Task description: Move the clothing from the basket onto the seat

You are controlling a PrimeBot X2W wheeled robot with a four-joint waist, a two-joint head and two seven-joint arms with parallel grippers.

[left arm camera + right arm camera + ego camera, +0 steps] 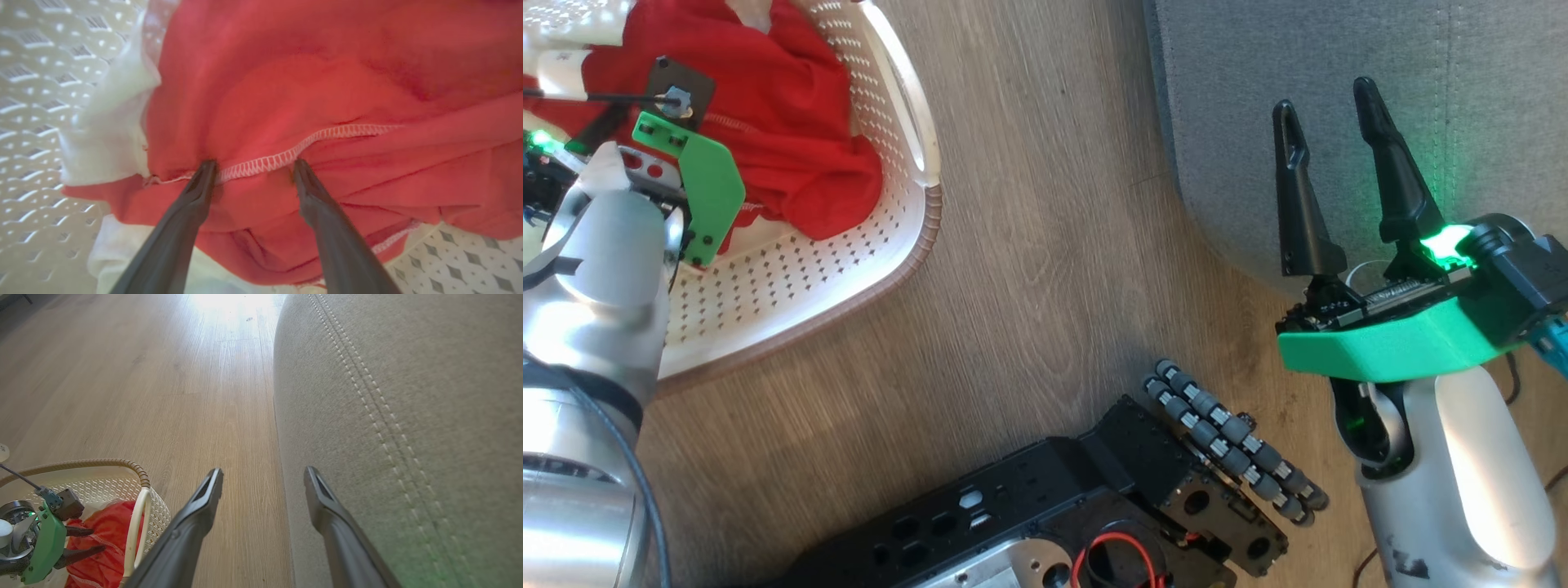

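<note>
Dark fingers (179,228) of the left end effector (254,163) poke up from the bottom of the left wrist view. They are spread apart, not clenched. Their tips press on the red clothing (327,81), and a white stitched hem (347,130) runs between the tips. The clothing lies bunched up inside the basket (32,102), with a white sleeve (110,122) next to the basket wall.

From the head, the silver left forearm (596,269) comes up at the lower left and bends down over the basket. The right forearm (1462,482) stands at the lower right. The right end effector (1327,98) hangs over the round corner of the grey seat (1339,33). Its two fingers are wide apart and hold nothing. In the right wrist view one finger is over the floor and the other is over the edge of the seat.

A wide strip of wood floor (1029,245) lies between the basket and the seat, so the two are apart. The robot's black base (1045,506) and a roller wheel (1233,441) sit at the near end of that strip.

The floor is light brown planks, with bright sun on the far end. The seat is grey cloth with a pale double seam (367,396)
</note>
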